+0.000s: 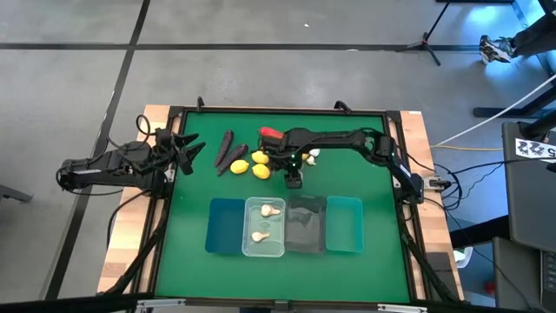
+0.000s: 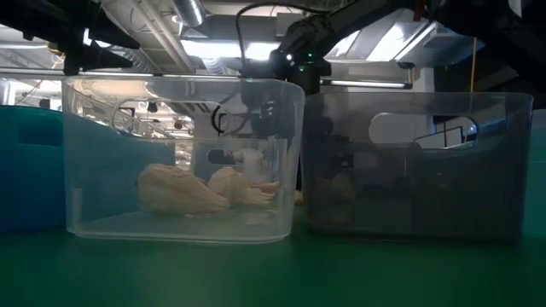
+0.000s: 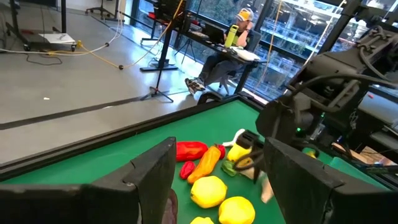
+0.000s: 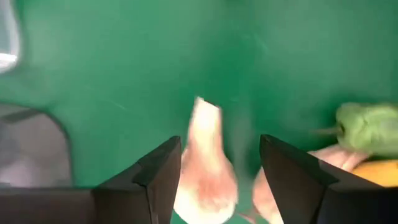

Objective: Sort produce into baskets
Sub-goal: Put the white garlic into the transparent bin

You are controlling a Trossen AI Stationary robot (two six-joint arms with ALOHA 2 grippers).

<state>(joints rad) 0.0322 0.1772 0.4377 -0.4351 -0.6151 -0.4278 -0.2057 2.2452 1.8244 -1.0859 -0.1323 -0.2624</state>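
Whitish garlic bulb (image 4: 205, 168) between right hand (image 1: 294, 180) fingers, resting on green tabletop (image 1: 195, 187) | clear basket (image 1: 263, 228) just beyond hand | left hand (image 1: 185, 152) spread apart, empty, at tabletop edge

- Grey concrete floor (image 1: 261, 22) crossed by dark tape lines.
- Black tripod stand (image 3: 160, 59) with cables on the floor.
- Seated person (image 3: 225, 53) at a desk beside tall glass windows (image 3: 292, 31).
- Ceiling lights (image 2: 192, 13) overhead.

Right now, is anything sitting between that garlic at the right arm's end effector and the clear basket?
Nothing visible. The right end effector is open around a garlic bulb on bare green mat, and the clear basket lies just beyond, open-topped.
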